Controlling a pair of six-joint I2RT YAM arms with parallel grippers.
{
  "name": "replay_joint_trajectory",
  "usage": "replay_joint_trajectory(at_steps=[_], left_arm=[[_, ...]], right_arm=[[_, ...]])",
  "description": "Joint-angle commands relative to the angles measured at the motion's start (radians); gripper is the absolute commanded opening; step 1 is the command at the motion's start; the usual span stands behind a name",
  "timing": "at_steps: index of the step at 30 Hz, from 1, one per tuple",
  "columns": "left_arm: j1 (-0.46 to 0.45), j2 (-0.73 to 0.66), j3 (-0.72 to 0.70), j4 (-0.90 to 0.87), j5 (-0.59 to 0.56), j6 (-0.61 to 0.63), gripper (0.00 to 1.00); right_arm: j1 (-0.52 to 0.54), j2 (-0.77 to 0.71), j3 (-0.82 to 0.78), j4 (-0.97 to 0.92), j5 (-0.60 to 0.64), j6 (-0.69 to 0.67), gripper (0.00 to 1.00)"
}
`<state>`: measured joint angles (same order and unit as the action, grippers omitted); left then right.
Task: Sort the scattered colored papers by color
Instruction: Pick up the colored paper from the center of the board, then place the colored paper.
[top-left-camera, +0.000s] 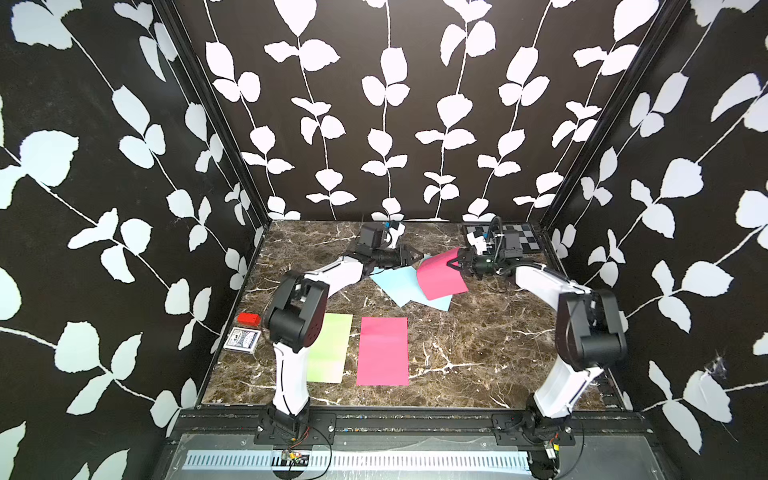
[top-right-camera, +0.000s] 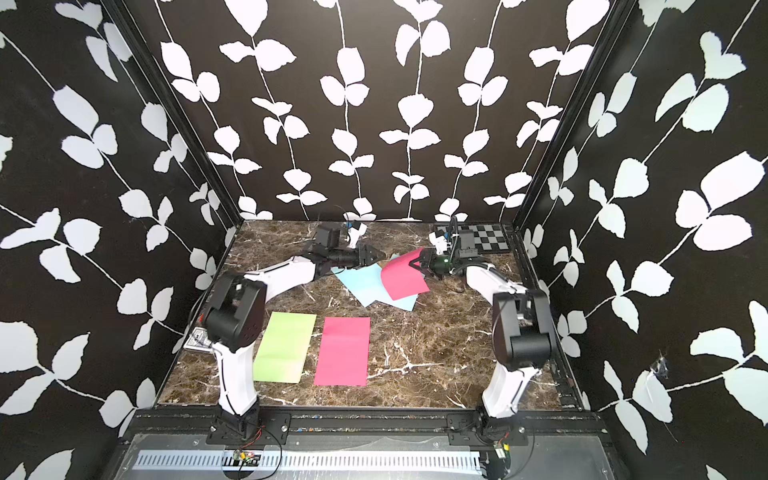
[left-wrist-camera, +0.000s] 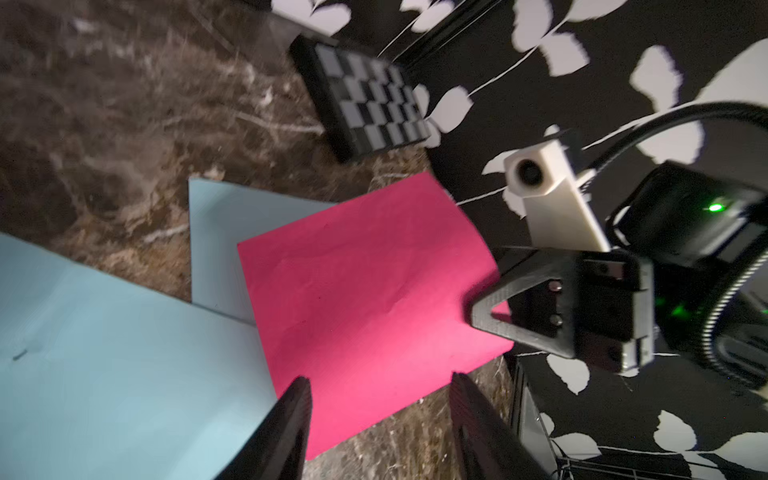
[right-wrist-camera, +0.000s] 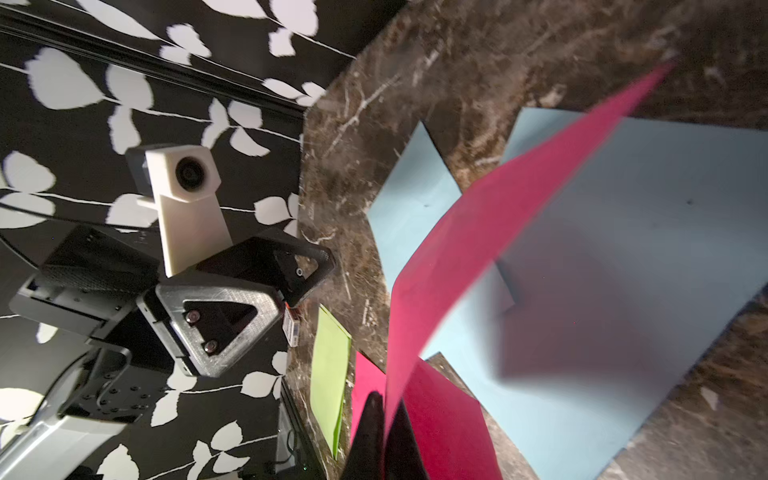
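Here, right gripper (top-left-camera: 456, 262) pinches the raised pink sheet (top-left-camera: 438, 278), which droops toward the empty, parted left gripper (top-left-camera: 413, 254); flat pink sheet (top-left-camera: 382, 351) lies in front of both.

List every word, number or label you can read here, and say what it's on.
None can be read.
Patterned card box: print too small to read.
Small red box: no legible marking.
Green sheet, flat pink sheet, lifted pink sheet, blue sheets: plain.
Checkerboard panel: squares only.

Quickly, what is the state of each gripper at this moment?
Left gripper: open, holding nothing.
Right gripper: shut on the lifted pink paper.
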<state>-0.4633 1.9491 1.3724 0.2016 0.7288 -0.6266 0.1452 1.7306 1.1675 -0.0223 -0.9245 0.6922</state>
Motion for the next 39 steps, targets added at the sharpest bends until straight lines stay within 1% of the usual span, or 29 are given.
replay_joint_trajectory(at_steps=[1, 3, 6, 7, 9, 12, 15, 21, 27, 32, 39], left_arm=[[0.021, -0.071, -0.098, 0.163, 0.034, -0.05, 0.57], [0.025, -0.086, -0.147, 0.245, 0.068, -0.087, 0.57], [0.033, -0.082, -0.218, 0.421, 0.116, -0.183, 0.57], [0.036, -0.078, -0.24, 0.492, 0.127, -0.219, 0.57], [0.042, -0.068, -0.273, 0.578, 0.14, -0.261, 0.56], [0.046, -0.052, -0.298, 0.652, 0.161, -0.293, 0.56], [0.049, -0.044, -0.319, 0.737, 0.164, -0.332, 0.56], [0.049, -0.01, -0.315, 0.883, 0.175, -0.431, 0.57], [0.049, 0.041, -0.288, 0.998, 0.197, -0.537, 0.57], [0.048, 0.053, -0.287, 1.034, 0.205, -0.558, 0.57], [0.049, 0.057, -0.245, 1.06, 0.244, -0.591, 0.54]], right_arm=[[0.018, -0.069, -0.066, 0.118, -0.023, 0.081, 0.0], [0.026, -0.109, -0.088, 0.163, -0.025, 0.118, 0.0], [0.039, -0.169, -0.114, 0.221, -0.019, 0.168, 0.0], [0.042, -0.186, -0.122, 0.239, -0.016, 0.184, 0.0], [0.045, -0.216, -0.132, 0.271, -0.017, 0.214, 0.0], [0.051, -0.256, -0.128, 0.278, -0.016, 0.233, 0.0], [0.059, -0.286, -0.11, 0.227, -0.007, 0.208, 0.0], [0.074, -0.301, -0.106, 0.216, -0.003, 0.206, 0.0], [0.084, -0.29, -0.111, 0.225, 0.006, 0.205, 0.0], [0.086, -0.275, -0.109, 0.21, 0.001, 0.196, 0.0], [0.088, -0.245, -0.133, 0.196, -0.011, 0.18, 0.0]])
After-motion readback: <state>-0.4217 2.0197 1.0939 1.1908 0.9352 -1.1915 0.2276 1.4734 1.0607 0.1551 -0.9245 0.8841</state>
